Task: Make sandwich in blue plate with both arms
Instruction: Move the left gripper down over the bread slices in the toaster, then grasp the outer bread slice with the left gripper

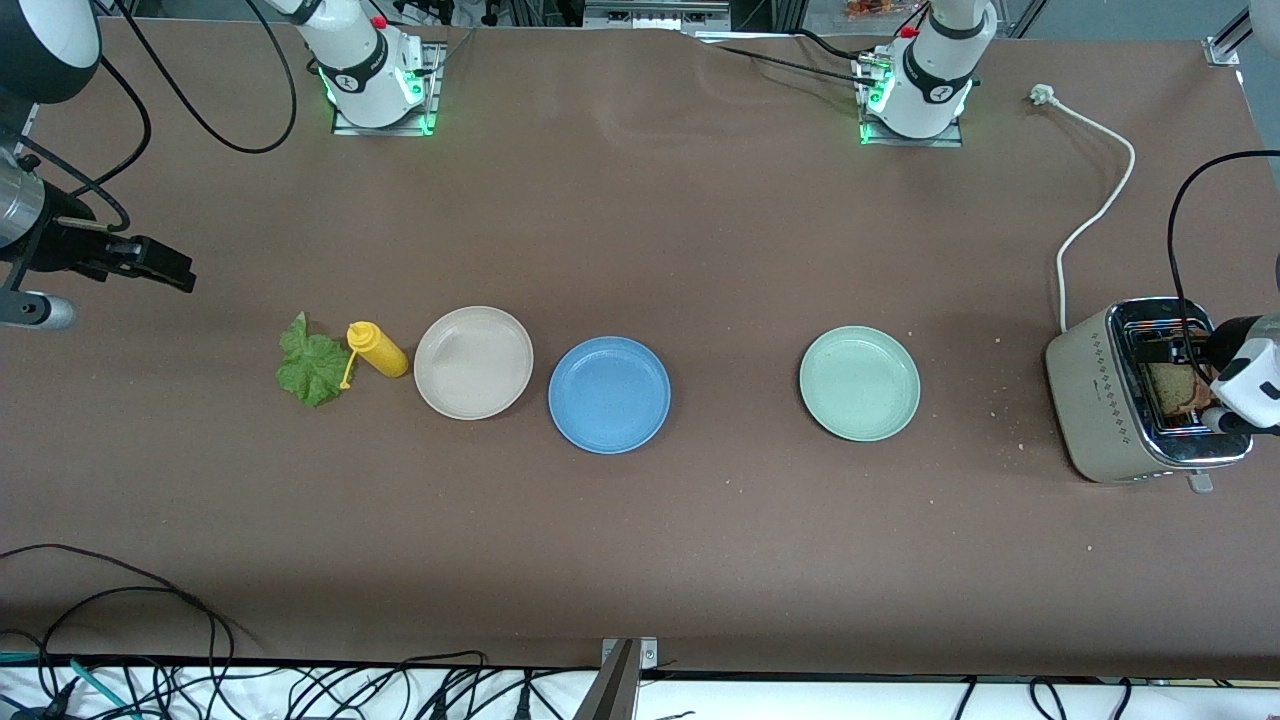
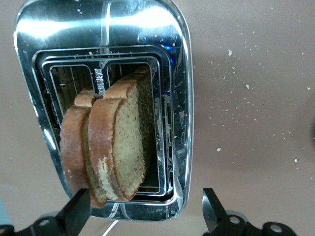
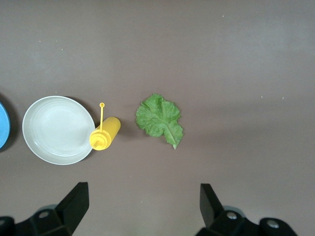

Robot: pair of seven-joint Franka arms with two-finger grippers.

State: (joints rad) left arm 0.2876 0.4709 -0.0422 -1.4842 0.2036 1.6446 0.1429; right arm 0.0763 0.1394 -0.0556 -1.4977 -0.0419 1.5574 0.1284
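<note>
Front view is showing the blue plate (image 1: 609, 394) lying bare between a beige plate (image 1: 473, 361) and a pale green plate (image 1: 859, 382), slightly nearer the camera than either. A lettuce leaf (image 1: 312, 364) is lying beside a yellow squeeze bottle (image 1: 376, 349) toward the right arm's end of the table. At the left arm's end, a toaster (image 1: 1120, 400) is standing with bread (image 1: 1172, 388) showing in its slot, and the left gripper (image 1: 1232, 405) is hovering over it; its fingers are hard to make out here. The right gripper (image 1: 150, 262) is hanging over bare table, well apart from the leaf.

Left wrist view is looking straight down into the toaster (image 2: 177, 73). Two bread slices (image 2: 110, 142) are standing on edge, leaning together, and the left gripper (image 2: 145, 209) is spread wide above them, one finger just beside the outer crust. The bread is probably light, soft and crumbly, so pinching the exposed upper crust across one slice's thickness looks best, and gently; separating the two slices may be awkward.

Right wrist view is showing the lettuce leaf (image 3: 160, 119) lying flat with the right gripper (image 3: 142, 204) spread wide above the table near it, holding nothing. The leaf is likely thin, limp and easy to tear, so its thicker stem end seems the safest hold.
</note>
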